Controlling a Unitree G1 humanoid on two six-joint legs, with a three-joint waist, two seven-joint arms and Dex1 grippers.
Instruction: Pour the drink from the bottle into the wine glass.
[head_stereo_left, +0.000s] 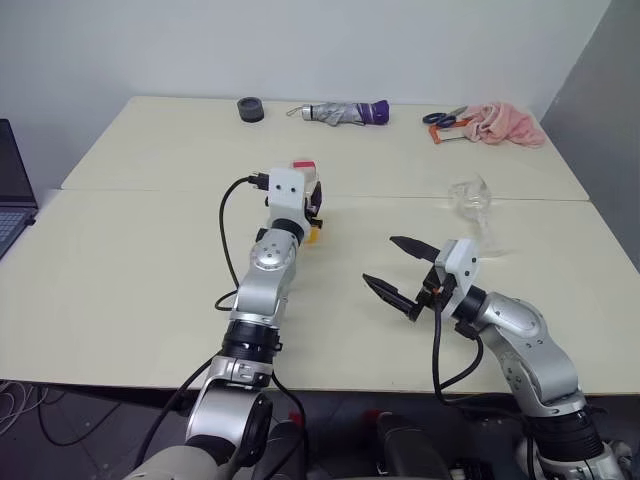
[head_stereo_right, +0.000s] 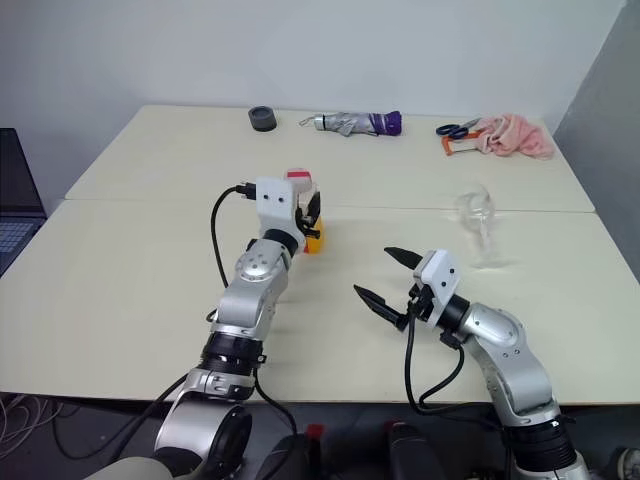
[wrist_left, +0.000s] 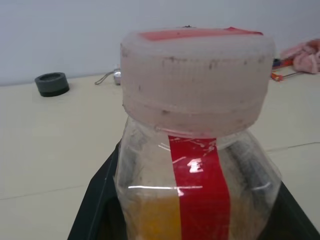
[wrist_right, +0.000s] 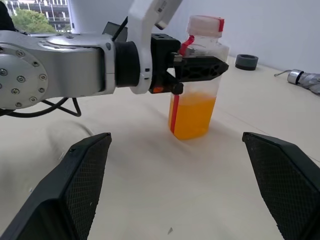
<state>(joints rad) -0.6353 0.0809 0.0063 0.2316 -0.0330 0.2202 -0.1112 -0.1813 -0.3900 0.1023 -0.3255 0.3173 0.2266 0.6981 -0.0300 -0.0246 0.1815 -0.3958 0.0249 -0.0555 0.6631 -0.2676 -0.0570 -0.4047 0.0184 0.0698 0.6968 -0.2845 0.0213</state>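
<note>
The bottle (wrist_right: 197, 85) is held upright just above the table (head_stereo_left: 140, 260), left of centre. It is clear, with a red stripe and a white-and-red cap (wrist_left: 197, 75). The orange drink (wrist_right: 192, 115) fills its lower half. My left gripper (head_stereo_left: 315, 200) is shut on the bottle's upper body, with one black finger (wrist_right: 200, 67) on each side. The wine glass (head_stereo_left: 470, 200) stands upright and empty-looking to the right, a little beyond my right gripper (head_stereo_left: 380, 260). That gripper hovers open above the table, pointing toward the bottle and holding nothing.
Along the far edge lie a black ring (head_stereo_left: 250, 109), a folded umbrella (head_stereo_left: 345, 113), scissors (head_stereo_left: 445, 118) and a pink cloth (head_stereo_left: 505, 123). A laptop (head_stereo_left: 12, 190) sits at the left edge. A seam crosses the table behind the bottle.
</note>
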